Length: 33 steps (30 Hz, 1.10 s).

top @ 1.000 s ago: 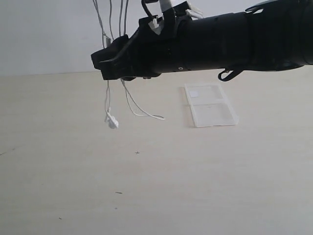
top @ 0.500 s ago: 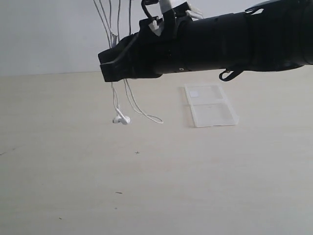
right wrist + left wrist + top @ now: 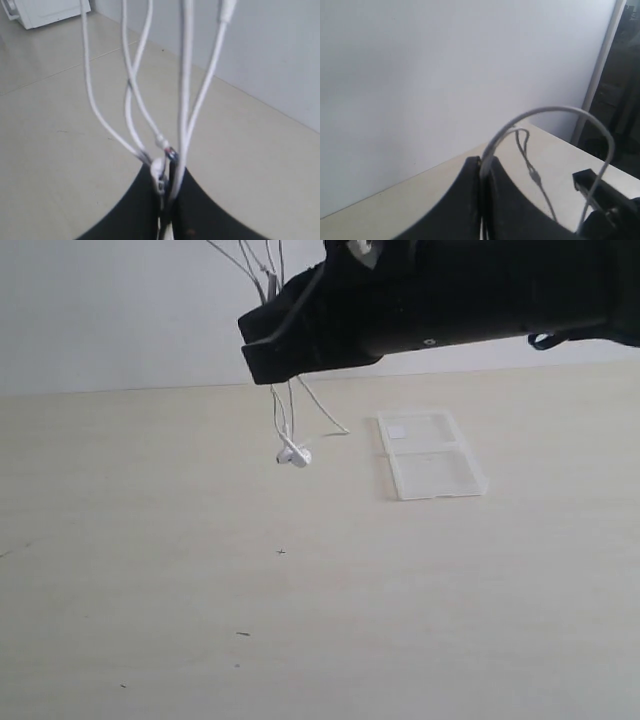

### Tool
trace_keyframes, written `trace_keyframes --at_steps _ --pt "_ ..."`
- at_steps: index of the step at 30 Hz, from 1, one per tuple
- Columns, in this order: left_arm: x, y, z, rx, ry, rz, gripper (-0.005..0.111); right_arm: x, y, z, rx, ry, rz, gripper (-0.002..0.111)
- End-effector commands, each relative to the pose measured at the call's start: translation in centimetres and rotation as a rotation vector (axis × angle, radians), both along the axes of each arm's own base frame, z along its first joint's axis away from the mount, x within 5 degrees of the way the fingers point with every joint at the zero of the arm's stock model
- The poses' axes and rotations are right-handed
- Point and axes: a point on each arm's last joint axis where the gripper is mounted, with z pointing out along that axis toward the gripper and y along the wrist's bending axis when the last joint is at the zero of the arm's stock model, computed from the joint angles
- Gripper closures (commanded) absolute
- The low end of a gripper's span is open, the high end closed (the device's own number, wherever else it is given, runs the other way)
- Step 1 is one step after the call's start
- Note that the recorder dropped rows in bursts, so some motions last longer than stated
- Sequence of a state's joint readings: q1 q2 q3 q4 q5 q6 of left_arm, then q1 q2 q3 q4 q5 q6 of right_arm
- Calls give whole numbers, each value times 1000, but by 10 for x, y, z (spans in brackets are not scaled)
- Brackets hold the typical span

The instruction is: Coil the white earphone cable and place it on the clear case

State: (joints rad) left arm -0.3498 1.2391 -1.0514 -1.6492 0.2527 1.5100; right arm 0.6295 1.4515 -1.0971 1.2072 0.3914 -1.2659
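Note:
The white earphone cable hangs in loops above the table, its earbuds dangling just left of the clear case, which lies flat on the table. My right gripper reaches in from the right, high above the table, shut on several strands of the cable. From there the strands run up out of the exterior view. My left gripper is shut on more than one strand of the cable, which arches over towards the right arm. The exterior view does not show the left gripper.
The pale wooden table fills the lower part of the exterior view, with a white wall behind it. A few small dark specks lie on the table near the front. The right arm spans the top right.
My right gripper has moved right and up with the cable. The earbuds and hanging loops have swung right, closer to the clear case, and risen.

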Motion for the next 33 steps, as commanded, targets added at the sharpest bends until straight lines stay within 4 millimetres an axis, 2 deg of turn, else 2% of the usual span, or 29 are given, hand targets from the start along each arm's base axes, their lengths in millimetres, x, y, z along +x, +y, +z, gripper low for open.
trace_keyframes --at_steps 1,7,11,19,33 --pt "1 6 -14 12 43 62 107 -11 -12 19 -17 -56 -12 108" --pt "-2 9 -44 36 133 81 107 -26 -32 37 -70 -77 -86 108" --pt "-7 3 -56 26 173 -1 107 -38 -43 53 -51 -124 -104 108" --pt "-14 -15 -66 18 207 -217 107 -50 -51 67 -22 -159 -100 108" --pt "-13 -11 -74 36 230 -174 107 -61 -60 86 -22 -211 -97 108"
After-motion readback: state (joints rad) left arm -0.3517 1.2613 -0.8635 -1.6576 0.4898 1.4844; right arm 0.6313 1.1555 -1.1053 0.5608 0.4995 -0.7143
